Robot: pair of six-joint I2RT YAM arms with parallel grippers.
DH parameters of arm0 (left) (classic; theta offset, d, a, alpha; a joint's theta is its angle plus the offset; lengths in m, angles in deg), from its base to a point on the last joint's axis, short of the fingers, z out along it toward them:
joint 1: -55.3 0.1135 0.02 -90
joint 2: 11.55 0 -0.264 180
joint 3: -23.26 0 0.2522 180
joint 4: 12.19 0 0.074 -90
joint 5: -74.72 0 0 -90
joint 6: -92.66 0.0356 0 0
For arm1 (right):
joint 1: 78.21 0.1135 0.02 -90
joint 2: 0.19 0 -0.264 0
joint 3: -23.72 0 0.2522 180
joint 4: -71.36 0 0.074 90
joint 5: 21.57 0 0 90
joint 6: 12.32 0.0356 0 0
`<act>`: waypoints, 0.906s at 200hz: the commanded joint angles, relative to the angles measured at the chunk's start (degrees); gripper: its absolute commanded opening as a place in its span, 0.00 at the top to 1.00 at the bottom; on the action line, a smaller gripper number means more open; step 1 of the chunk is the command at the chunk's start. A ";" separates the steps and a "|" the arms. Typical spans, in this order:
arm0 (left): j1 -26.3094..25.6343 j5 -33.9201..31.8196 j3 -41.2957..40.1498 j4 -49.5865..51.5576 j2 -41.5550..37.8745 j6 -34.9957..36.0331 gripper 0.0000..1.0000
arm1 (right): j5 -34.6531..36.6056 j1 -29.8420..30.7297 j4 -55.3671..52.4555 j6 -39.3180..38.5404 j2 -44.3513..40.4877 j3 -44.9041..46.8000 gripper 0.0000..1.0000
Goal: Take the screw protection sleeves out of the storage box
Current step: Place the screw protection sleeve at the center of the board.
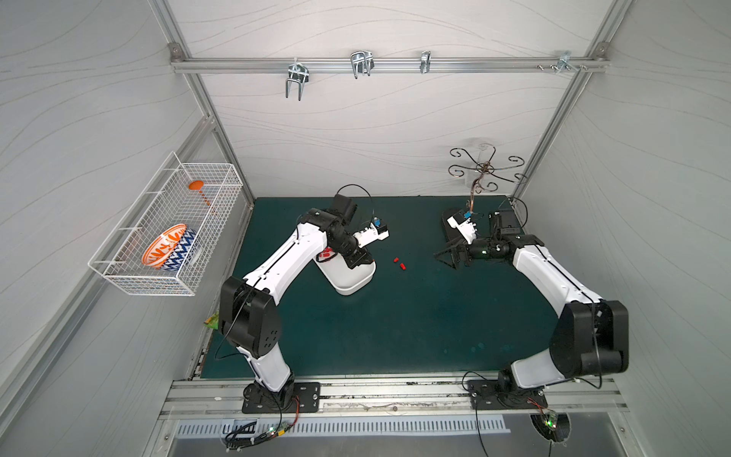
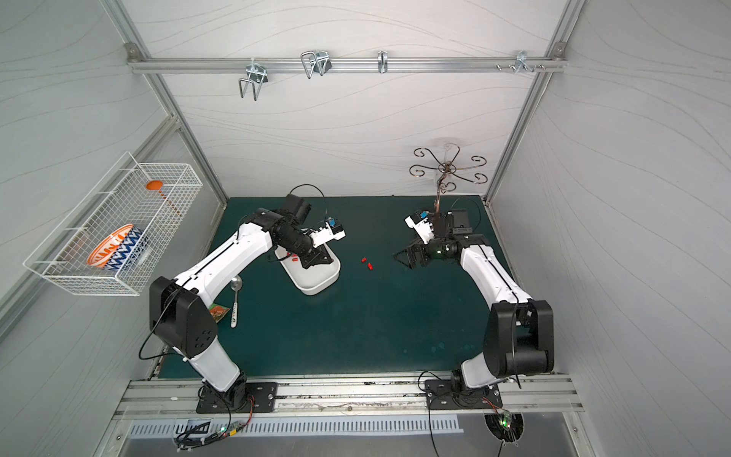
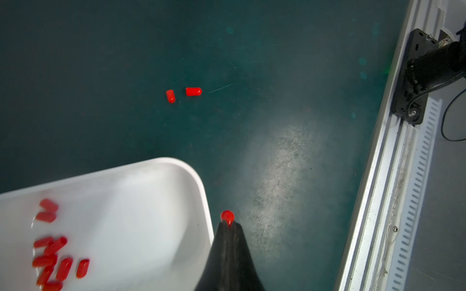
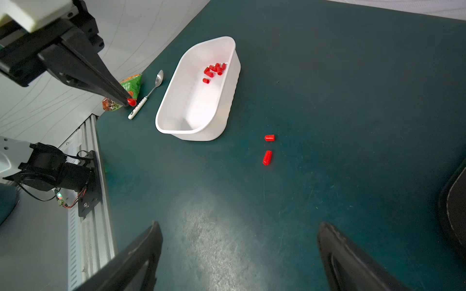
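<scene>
Far left: white wire basket (image 1: 130, 277) on the side wall. It holds an orange/blue patterned bowl (image 1: 170, 251) tipped on edge and a small orange spoon-like item (image 1: 196, 186), whose shape is unclear through the mesh.

On the green tabletop (image 1: 395, 336) by the left arm's elbow lie a green snack packet (image 2: 218, 312) and a metal spoon (image 2: 235, 294) with a white handle. In one top view the elbow hides the spoon and all but a corner of the packet.

Next is the storage box (image 4: 196, 110), white, sitting on the tabletop at an angle. The screw protection sleeves (image 4: 214, 70) are piled at one end inside it. There are roughly nine, but they overlap, so the count is unsure. They are blurred in the left wrist view and mostly covered by the left arm in both top views.

The left end effector (image 3: 228, 223) is closed, pinching one red sleeve (image 3: 227, 216) at the very tips, with only its rounded end poking out. It is raised; in the top views it sits over the box, while in its own wrist view the tips are just outside the rim. Height is hard to judge.

Two loose sleeves (image 1: 399, 264) lie on the tabletop between the box and the right end effector, near each other and apart.

The right end effector (image 4: 239, 224) is wide open with nothing between the fingers, and hovers over bare tabletop. In the top views it is dark on dark and hard to read.

Behind it stands a curly metal hook stand (image 1: 487, 171), its base partly hidden by the right wrist. A dark rounded object (image 4: 454, 201) is cut off at the edge of the right wrist view and cannot be identified.
</scene>
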 commanded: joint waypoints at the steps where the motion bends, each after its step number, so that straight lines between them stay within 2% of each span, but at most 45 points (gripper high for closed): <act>1: -2.30 0.70 1.54 -2.52 4.58 -1.17 1.00 | -0.70 -0.38 1.89 0.23 -3.15 0.44 0.01; 43: -7.34 -2.78 8.71 -3.79 14.95 -1.30 1.00 | -1.00 -2.44 2.63 0.57 -3.70 1.36 0.01; 67: -7.52 -5.50 12.09 -6.65 21.19 -2.62 1.00 | -0.18 -5.05 2.86 1.14 -4.90 1.56 0.01; 107: -7.61 -8.03 21.93 -5.43 31.91 -3.73 0.97 | -1.01 -8.52 3.72 2.31 -6.33 2.15 0.01; 141: -7.61 -11.43 23.45 -6.73 35.03 -3.70 0.88 | -1.49 -8.65 3.98 2.73 -5.70 2.34 0.01; 181: -7.61 -12.26 22.90 -6.30 34.49 -3.62 0.78 | -2.32 -8.45 4.03 2.91 -4.85 2.42 0.01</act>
